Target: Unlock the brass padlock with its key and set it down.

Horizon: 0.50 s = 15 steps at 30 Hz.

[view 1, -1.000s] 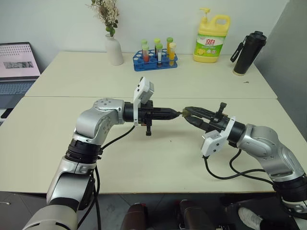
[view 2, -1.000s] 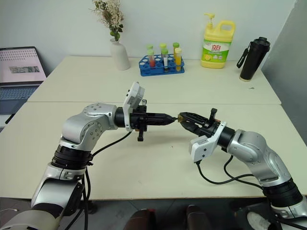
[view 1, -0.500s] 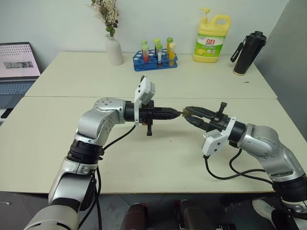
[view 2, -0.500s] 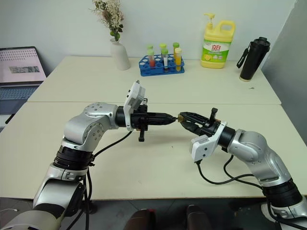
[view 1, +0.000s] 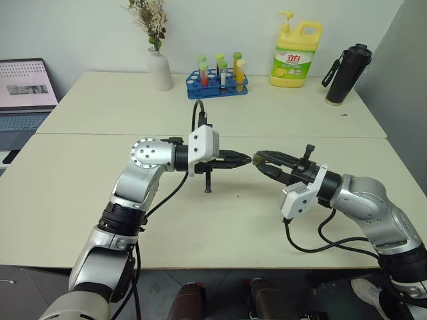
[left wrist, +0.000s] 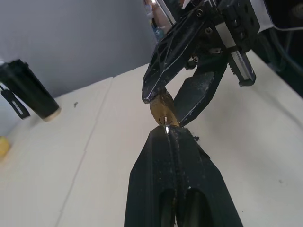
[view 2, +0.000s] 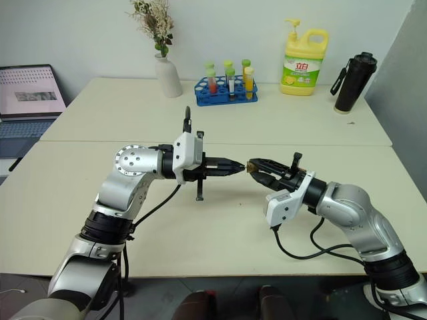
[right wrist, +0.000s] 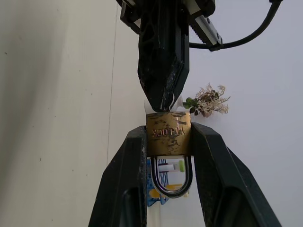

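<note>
I see both arms raised above the desk (view 1: 220,227), with their tips meeting in the air over its near half. The right gripper (right wrist: 168,142) has its jaws clamped on the two sides of the brass padlock (right wrist: 168,134), so the lock sits between them, clear of the desk. In the right wrist view the silvery shackle (right wrist: 172,179) hangs from the body between the two fingers, and it looks seated, though I cannot be sure it is locked. The left gripper (left wrist: 166,130) has its jaws pressed fully together, with the tip right at the keyhole face of the padlock. A tiny bright point at that tip is probably the key (left wrist: 166,127), pinched there, but it is too small for me to confirm.
</note>
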### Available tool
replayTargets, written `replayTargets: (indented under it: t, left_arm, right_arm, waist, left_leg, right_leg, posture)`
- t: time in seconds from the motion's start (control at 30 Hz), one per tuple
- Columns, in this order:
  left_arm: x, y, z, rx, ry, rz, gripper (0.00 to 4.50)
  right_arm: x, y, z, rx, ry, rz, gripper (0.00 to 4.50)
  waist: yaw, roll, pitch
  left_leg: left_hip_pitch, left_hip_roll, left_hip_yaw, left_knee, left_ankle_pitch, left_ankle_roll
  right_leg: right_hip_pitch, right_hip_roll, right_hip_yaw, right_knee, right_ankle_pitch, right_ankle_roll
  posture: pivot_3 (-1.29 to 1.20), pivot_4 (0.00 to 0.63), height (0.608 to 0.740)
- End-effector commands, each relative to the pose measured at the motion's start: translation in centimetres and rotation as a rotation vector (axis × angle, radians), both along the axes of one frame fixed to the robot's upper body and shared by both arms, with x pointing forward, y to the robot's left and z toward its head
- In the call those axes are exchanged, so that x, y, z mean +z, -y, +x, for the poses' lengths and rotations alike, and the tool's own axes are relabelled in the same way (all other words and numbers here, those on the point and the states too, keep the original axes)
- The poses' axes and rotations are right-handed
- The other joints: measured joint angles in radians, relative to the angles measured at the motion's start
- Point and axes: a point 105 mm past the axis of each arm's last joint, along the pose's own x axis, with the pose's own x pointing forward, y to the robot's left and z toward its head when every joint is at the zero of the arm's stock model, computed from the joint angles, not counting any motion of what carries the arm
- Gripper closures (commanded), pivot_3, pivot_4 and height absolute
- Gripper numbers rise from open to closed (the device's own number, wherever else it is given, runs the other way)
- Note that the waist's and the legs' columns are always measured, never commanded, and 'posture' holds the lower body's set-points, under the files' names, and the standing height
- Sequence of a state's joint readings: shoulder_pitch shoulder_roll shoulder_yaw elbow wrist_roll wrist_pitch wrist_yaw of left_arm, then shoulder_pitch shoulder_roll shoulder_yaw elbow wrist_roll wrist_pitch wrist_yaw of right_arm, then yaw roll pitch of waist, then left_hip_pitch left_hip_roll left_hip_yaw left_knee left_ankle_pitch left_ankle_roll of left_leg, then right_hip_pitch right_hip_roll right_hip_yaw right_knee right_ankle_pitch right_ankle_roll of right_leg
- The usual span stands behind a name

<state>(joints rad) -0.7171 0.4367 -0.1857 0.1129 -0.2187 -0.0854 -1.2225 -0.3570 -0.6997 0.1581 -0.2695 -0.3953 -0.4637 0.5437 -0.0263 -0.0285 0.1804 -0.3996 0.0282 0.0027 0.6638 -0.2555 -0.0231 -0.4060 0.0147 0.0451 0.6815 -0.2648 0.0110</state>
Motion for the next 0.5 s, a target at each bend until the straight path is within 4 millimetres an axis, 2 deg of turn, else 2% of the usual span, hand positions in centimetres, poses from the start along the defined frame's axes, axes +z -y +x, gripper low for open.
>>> replayTargets:
  t: [0.03,0.17,0.23,0.3,0.4,0.5]
  left_arm:
    - [0.9,1.1,-0.6,-0.057,0.176,0.011,4.50]
    - [0.5,1.0,-0.3,-0.054,0.184,0.009,4.50]
    - [0.4,1.0,0.0,-0.034,0.138,-0.006,4.50]
    - [0.2,0.9,0.2,-0.016,-0.001,-0.026,4.50]
    - [0.6,0.7,0.8,0.023,-0.108,-0.051,3.91]
    - [1.0,0.4,1.7,0.083,-0.222,-0.062,3.02]
  right_arm:
    - [1.3,-0.4,-0.5,0.026,0.035,0.037,3.58]
    - [1.3,-0.4,-0.5,0.025,0.034,0.041,3.58]
    - [1.3,-0.3,-0.5,0.025,0.034,0.043,3.58]
    - [1.3,-0.3,-0.5,0.024,0.034,0.043,3.58]
    - [1.3,-0.4,-0.6,0.026,0.032,0.041,3.58]
    - [1.3,-0.3,-0.5,0.025,0.031,0.041,3.58]
  waist:
    - [0.000,0.000,0.000]
    - [0.000,0.000,0.000]
    - [0.000,0.000,0.000]
    - [-0.001,0.000,0.000]
    - [-0.002,0.000,0.000]
    - [-0.002,0.000,0.000]
  left_leg:
    - [0.000,0.000,0.000,0.000,0.000,0.000]
    - [0.000,0.000,0.000,0.000,0.000,0.000]
    - [0.000,0.000,0.000,0.000,0.000,0.000]
    - [0.000,0.000,0.000,0.000,0.000,0.000]
    - [0.000,0.000,0.000,0.000,0.000,0.000]
    - [0.000,0.000,-0.001,0.000,0.000,0.000]
  right_leg:
    - [0.000,0.000,0.000,0.000,0.000,0.000]
    - [0.000,0.000,0.000,0.000,0.000,0.000]
    - [0.000,0.000,-0.001,0.000,0.000,0.000]
    - [0.000,0.000,-0.001,0.000,0.000,0.000]
    - [0.000,0.000,-0.001,0.000,-0.001,0.001]
    - [0.000,0.001,-0.001,0.000,-0.001,0.001]
  posture:
    - [0.00,0.150,0.740]
    - [0.00,0.150,0.740]
    - [0.00,0.150,0.740]
    - [0.00,0.150,0.740]
    - [0.00,0.150,0.740]
    - [0.00,0.150,0.740]
